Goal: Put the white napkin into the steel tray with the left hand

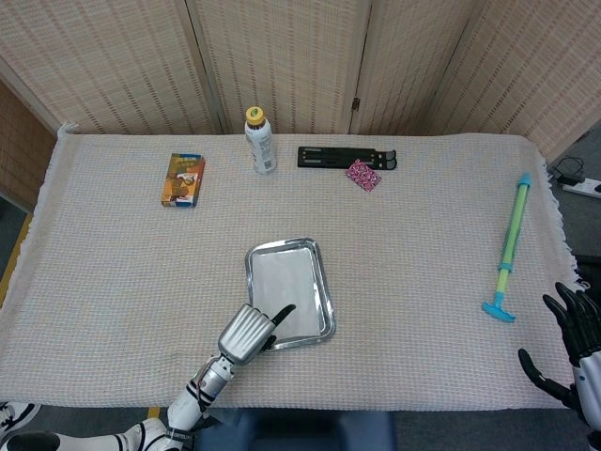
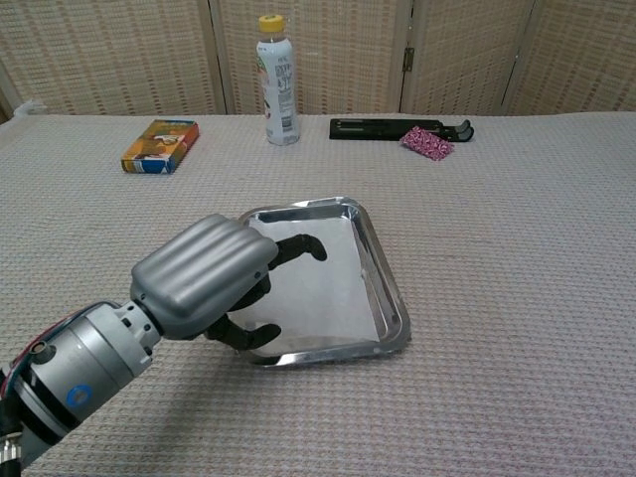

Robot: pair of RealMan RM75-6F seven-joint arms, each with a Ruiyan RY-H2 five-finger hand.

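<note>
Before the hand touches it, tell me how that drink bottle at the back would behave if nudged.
The drink bottle stands upright, tall and narrow on a soft woven tablecloth, so a push near its yellow cap would probably tip it. Its round body suggests it would then roll. It looks like plastic, so likely light and not fragile.

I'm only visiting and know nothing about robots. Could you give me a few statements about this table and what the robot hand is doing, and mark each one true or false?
1. The white napkin lies flat inside the steel tray. True.
2. The left robot hand is at the tray's near left corner, fingers reaching over the napkin. True.
3. The bottle with the yellow cap lies on its side. False: it stands upright at the far edge of the table.
4. The right robot hand holds the blue and green stick. False: it holds nothing, and the stick lies on the cloth apart from it.
5. The small orange box sits inside the tray. False: it lies on the cloth at far left.
</note>
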